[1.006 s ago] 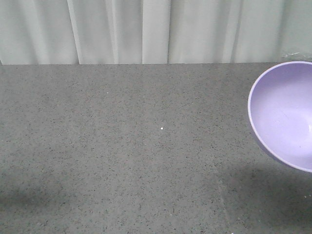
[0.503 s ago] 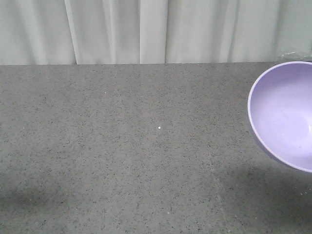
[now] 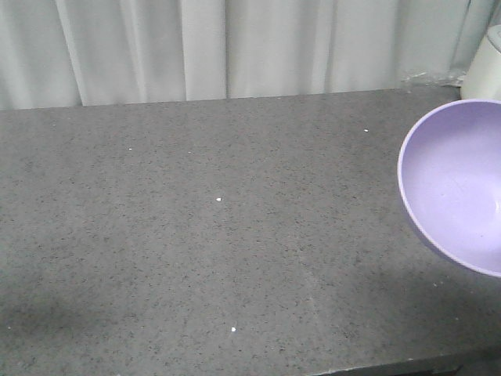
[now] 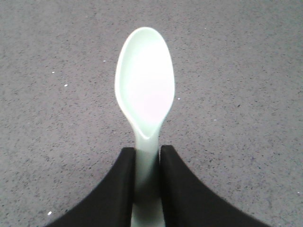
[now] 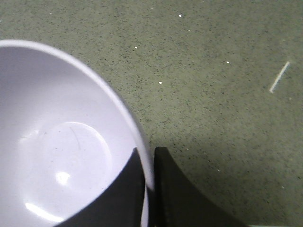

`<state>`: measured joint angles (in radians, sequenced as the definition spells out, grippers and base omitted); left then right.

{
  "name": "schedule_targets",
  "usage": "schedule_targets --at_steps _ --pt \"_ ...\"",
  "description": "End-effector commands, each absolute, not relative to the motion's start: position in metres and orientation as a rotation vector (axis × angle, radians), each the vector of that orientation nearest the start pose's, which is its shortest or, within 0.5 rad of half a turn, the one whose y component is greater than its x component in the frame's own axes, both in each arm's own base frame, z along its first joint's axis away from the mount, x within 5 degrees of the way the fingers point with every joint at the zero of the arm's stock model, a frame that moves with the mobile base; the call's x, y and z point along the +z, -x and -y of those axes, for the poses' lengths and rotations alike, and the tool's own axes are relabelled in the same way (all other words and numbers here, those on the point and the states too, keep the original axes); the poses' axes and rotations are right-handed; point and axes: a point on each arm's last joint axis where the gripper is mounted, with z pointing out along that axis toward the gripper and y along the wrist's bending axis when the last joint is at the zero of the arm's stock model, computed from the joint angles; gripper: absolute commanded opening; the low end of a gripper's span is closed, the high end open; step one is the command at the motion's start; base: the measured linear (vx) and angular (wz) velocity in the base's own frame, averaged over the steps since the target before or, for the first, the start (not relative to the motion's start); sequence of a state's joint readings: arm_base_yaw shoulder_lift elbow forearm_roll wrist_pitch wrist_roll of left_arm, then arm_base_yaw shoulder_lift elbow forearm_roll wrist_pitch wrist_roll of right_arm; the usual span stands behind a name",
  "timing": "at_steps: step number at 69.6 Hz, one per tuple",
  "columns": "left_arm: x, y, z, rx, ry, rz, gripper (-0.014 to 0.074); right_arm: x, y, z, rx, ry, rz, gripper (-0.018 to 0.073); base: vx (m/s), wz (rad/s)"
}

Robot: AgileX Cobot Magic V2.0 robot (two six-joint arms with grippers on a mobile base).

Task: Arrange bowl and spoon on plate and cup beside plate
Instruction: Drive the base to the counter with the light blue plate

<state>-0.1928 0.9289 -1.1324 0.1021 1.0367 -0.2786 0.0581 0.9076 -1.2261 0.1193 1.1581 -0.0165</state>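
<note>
The lavender bowl fills the right edge of the front view, held up over the grey countertop. In the right wrist view my right gripper is shut on the bowl's rim, one finger inside and one outside. My left gripper is shut on the handle of the pale mint spoon, whose scoop points away over the countertop. The plate and the cup are out of view. Neither gripper shows in the front view.
Pale curtains hang behind the countertop's far edge. A white rounded object stands at the back right corner. The countertop's near edge shows at the lower right. A short pale streak lies on the surface.
The front view has swung: the curtain folds and countertop specks have slid left, and the white object and the near edge have come into sight. The bowl keeps its place in frame.
</note>
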Motion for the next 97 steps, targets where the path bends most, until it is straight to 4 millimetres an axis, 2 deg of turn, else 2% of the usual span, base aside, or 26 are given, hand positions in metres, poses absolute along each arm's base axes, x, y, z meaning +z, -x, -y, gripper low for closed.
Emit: schedule_targets --at_steps 1,97 --pt "0.4164 -0.1601 0.0243 -0.144 0.085 -2.225 -0.0008 0.4388 -0.1443 -0.0175 0.169 0.08 -2.231 -0.0006 -0.04 -0.32" --pt "0.4164 -0.1601 0.0243 -0.144 0.085 -2.225 -0.0008 0.4386 -0.1442 -0.0175 0.17 0.08 -2.233 -0.0006 -0.07 -0.39"
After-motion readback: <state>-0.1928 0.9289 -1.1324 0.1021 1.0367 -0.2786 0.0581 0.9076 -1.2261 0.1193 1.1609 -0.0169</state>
